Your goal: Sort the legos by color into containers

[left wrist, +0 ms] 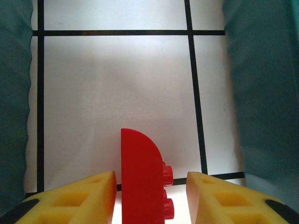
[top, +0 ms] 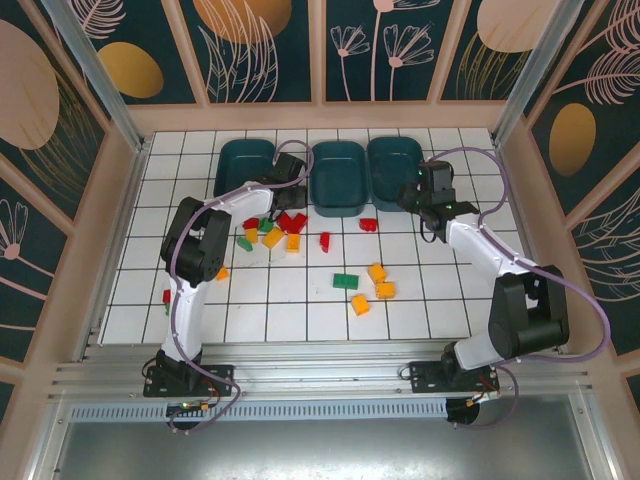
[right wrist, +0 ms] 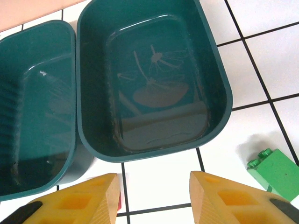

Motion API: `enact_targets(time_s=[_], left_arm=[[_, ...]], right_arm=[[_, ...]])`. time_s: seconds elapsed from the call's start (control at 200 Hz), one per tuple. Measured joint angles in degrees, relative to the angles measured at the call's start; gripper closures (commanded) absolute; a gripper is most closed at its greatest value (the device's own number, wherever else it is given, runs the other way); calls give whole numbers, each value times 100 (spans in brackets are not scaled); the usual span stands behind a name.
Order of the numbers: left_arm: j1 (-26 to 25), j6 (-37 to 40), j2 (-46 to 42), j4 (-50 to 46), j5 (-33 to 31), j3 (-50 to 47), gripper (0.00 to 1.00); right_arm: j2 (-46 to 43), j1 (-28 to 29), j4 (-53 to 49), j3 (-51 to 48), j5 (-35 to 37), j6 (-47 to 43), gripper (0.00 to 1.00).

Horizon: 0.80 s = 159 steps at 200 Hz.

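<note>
Left tool (left wrist: pixel 150 189) half-open, straddling red lego (left wrist: pixel 140 172); right tool (right wrist: pixel 154 186) half-open, empty.

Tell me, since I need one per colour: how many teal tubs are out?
3, side by side in a row along the back of the table: left tub, middle tub, right tub. None seems hidden.

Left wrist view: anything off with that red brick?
The red brick stands on its side on the tile, studs pointing sideways instead of up. It sits between the left gripper's open fingers with a gap on each side, so it is not gripped. No damage visible.
</note>
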Motion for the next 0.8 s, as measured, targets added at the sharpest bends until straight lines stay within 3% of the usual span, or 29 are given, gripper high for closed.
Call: enact_targets(time_s=[0.065, 0.425, 0.581, 0.796], left_arm=[[0, 26, 0, -4, -17, 2, 60], [0, 188, 238, -13, -42, 280, 97], [0, 199, -33, -109, 28, 192, 100], [55, 221, -1178, -125, 0, 155, 100]], right_arm=[[0, -2, 15, -15, -22, 0, 56], [-74, -354, 72, -212, -42, 162, 56], [-179, -815, 289, -538, -39, 446, 56], [-186, -1106, 557, -852, -105, 728, 56]])
